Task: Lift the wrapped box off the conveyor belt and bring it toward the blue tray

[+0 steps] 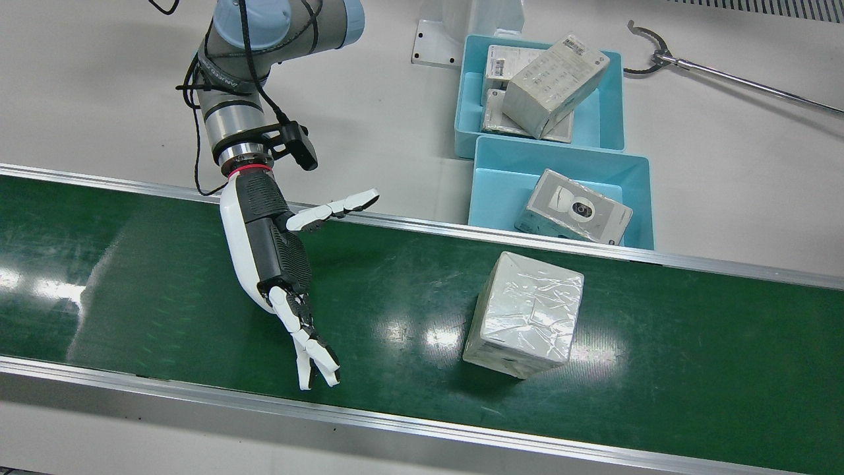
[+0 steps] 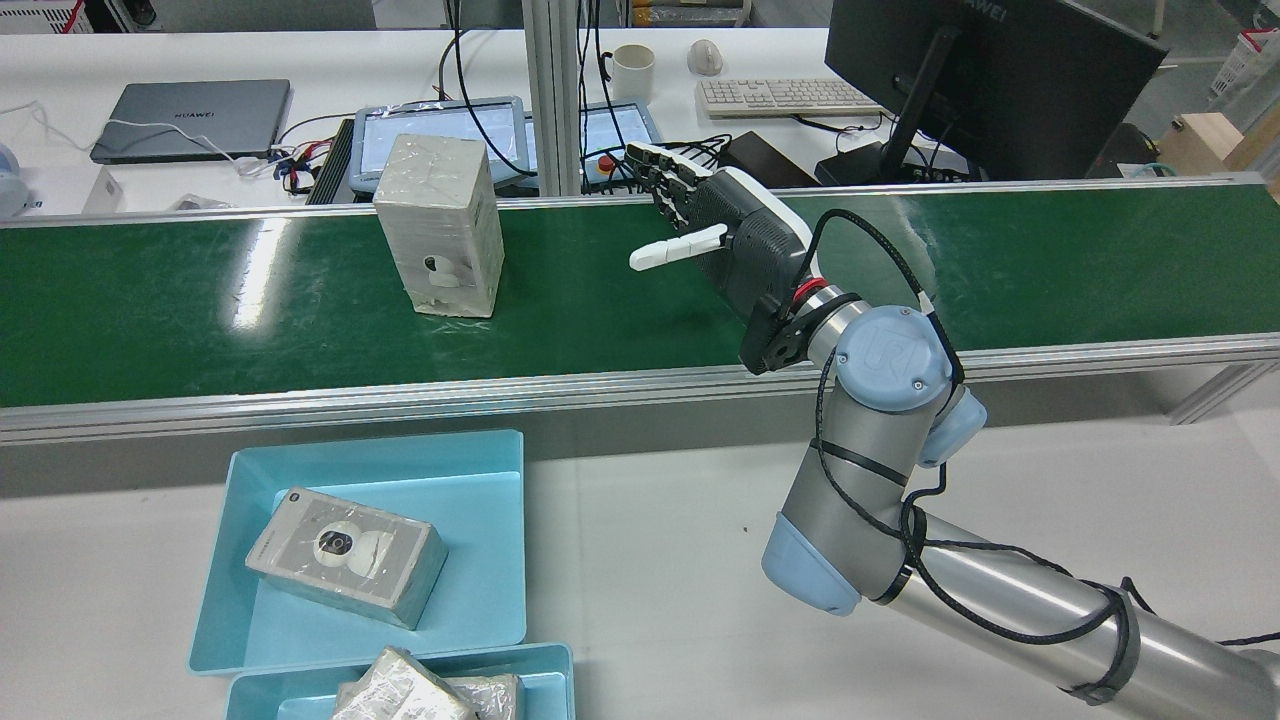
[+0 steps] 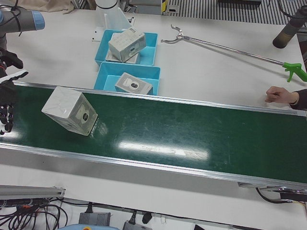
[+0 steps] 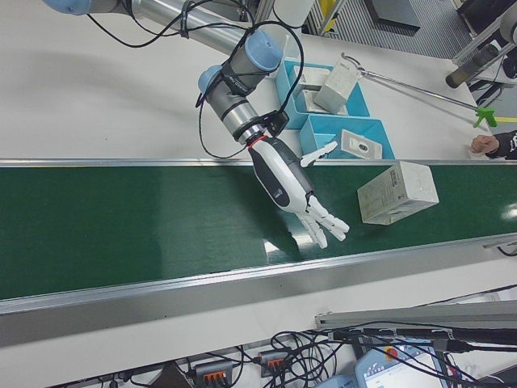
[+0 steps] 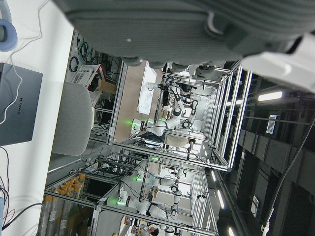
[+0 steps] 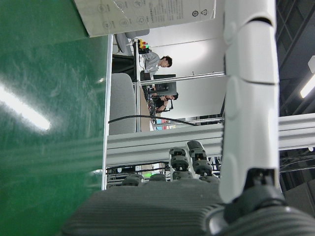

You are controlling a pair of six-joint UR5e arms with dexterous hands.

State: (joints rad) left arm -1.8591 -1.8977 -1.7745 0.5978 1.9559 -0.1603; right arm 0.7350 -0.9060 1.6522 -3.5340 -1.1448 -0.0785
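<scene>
- While the wrapped box (image 1: pixel 524 315) stands upright on the green belt (image 1: pixel 165 290), nothing touches it, and the right hand (image 1: pixel 277 264) hovers over the belt well apart from the box, fingers spread and holding nothing.
- Seen from the rear, the box (image 2: pixel 440 225) has the hand (image 2: pixel 735 240) to its right, with bare belt between them.
- Beyond the belt rail nearest the box sit two blue trays: the near tray (image 1: pixel 491 165) already holds one packaged box (image 1: pixel 573 214), and the far tray (image 1: pixel 471 99) behind it holds several more.
- Only the left hand's own camera shows that hand (image 5: pixel 197 29), as a dark palm edge against the room, so whether it is spread or closed cannot be told.
- Judging by its glossy film, the box may slip if the fingers close on the slick faces without wrapping an edge.
- Being tall on a narrow base, it may topple if a fingertip strikes its side before the palm arrives.
- If the belt is running, the box could drift away from the hand and the reach would close on nothing.
- With a box already lying in the near tray, a low carry over the rail risks clipping the tray wall.
</scene>
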